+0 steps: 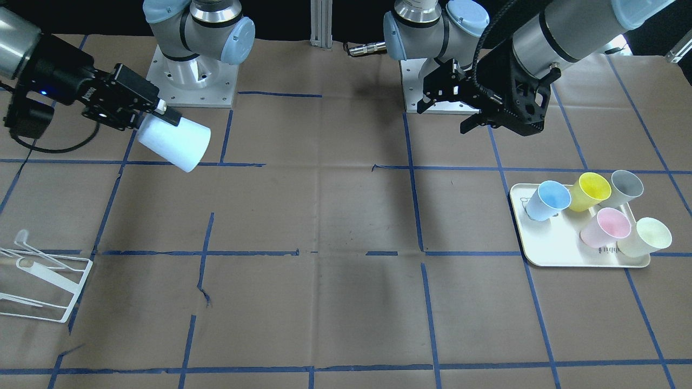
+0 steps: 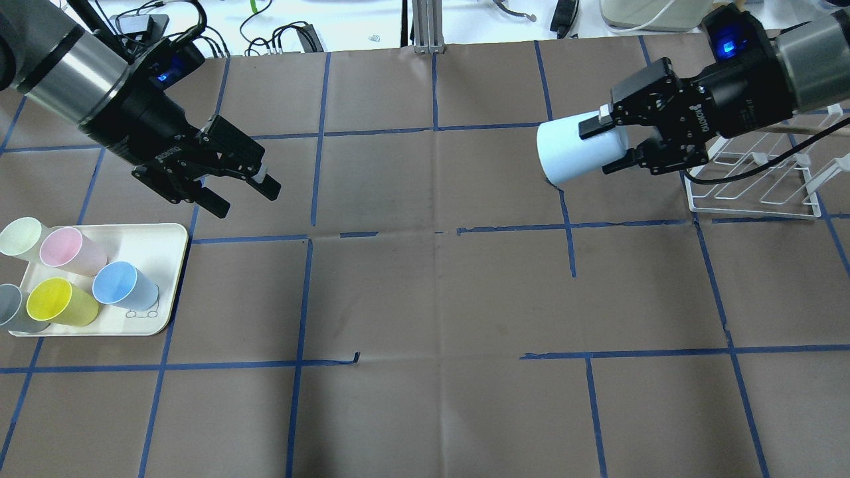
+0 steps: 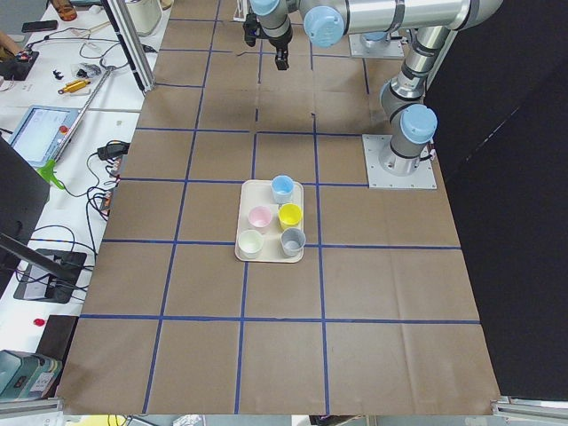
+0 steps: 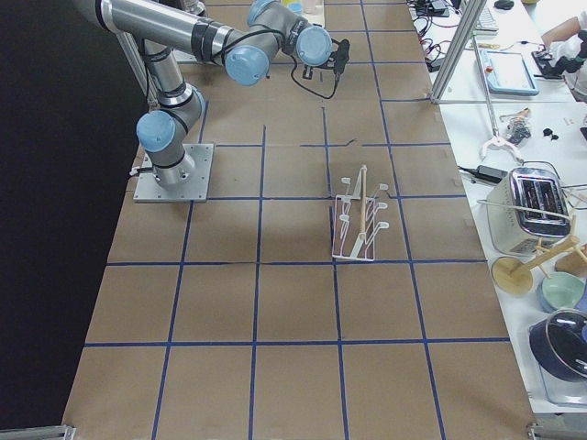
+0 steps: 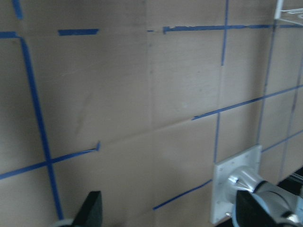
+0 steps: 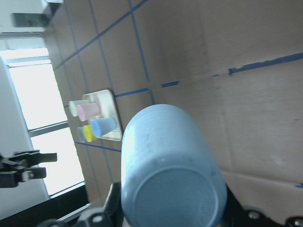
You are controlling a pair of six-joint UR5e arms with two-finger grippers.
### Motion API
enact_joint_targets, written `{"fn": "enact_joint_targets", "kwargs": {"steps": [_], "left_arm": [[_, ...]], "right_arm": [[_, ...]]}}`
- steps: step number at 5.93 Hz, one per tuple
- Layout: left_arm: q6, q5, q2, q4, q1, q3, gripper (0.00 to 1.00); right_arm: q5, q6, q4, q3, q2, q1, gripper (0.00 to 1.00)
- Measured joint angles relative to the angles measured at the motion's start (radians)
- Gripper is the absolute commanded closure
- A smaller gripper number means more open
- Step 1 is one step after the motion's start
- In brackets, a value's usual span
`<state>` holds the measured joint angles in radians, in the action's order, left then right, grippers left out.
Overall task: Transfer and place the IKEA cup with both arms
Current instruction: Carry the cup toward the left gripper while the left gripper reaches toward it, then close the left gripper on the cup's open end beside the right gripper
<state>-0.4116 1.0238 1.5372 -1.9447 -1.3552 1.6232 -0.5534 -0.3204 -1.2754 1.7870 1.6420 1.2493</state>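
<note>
I am standing by the counter (image 2: 431,299) and looking at the right pincer (image 2: 621,143). It is pinching the IKEA cup (image 2: 574,156) up in the air. Its two black fingers (image 2: 594,126) are pressing on the sides of the cup, near the small end. The cup is lying on its side. Its wide end is pointing away from the pincer, toward the middle of the counter. Its closed bottom is facing back toward the wrist. The cup is not touching the counter, and its shadow is falling on the brown paper under it.

Behind the right pincer, down on the counter beside its wrist, a white wire rack (image 2: 750,192) is sitting.

Far across from the cup, the left pincer (image 2: 246,192) is hanging in the air. Its fingers (image 2: 214,202) are spread apart and are holding nothing. It is pointing toward the middle of the counter too, so the two pincers are facing each other, well apart.

Under the left pincer and a little off to its outer side, a cream tray (image 2: 166,245) is lying on the counter. Five cups are standing on it. A blue cup (image 2: 123,285) that is shaped like the held one is the closest to the pincer. A pink cup (image 2: 70,249) and a yellow cup (image 2: 56,302) are standing next to it. A pale green cup (image 2: 20,237) and a grey cup (image 2: 10,309) are standing the farthest from the pincer.
</note>
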Motion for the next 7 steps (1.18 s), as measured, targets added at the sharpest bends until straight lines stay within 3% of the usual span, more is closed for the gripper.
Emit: {"fn": "enact_joint_targets", "kwargs": {"steps": [1,3,5,7], "left_arm": [[-0.017,-0.156,-0.005,-0.045,0.011,0.037,0.02],[-0.013,-0.450,-0.035,-0.063,0.008,0.138,0.02],[-0.007,-0.681,-0.022,-0.054,0.001,0.150,0.02],[0.009,-0.737,-0.010,-0.050,0.019,0.124,0.02]], "right_arm": [[0.181,0.000,0.002,0.059,0.006,0.057,0.61],[0.439,0.002,-0.003,0.134,0.004,0.195,0.61],[0.568,-0.001,-0.031,0.196,0.002,0.253,0.61],[0.587,-0.002,-0.045,0.208,0.001,0.256,0.61]]}}
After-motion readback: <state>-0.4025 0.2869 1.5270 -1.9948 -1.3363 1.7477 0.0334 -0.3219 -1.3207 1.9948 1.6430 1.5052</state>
